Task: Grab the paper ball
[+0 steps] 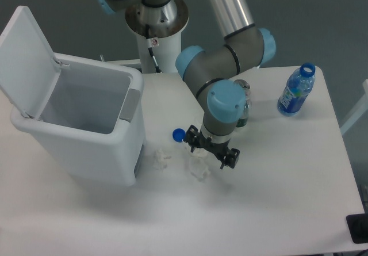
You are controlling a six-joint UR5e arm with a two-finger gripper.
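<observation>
Gripper point(200, 159) poised over the paper ball point(199, 169) on the white table point(276, 181).

The arm could close on the wrong target: a 2nd, flatter white wad point(161, 157) lies near the open bin point(80, 126), and a blue cap point(179, 134) sits just beside the wrist, so a small sideways error could nudge either one. The fingers are visible below the wrist; they are spread wide, but whether they touch the paper ball cannot be told.

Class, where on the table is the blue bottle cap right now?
The blue bottle cap lies near the table's middle, between the open white bin and the gripper, just beside the gripper's wrist.
</observation>
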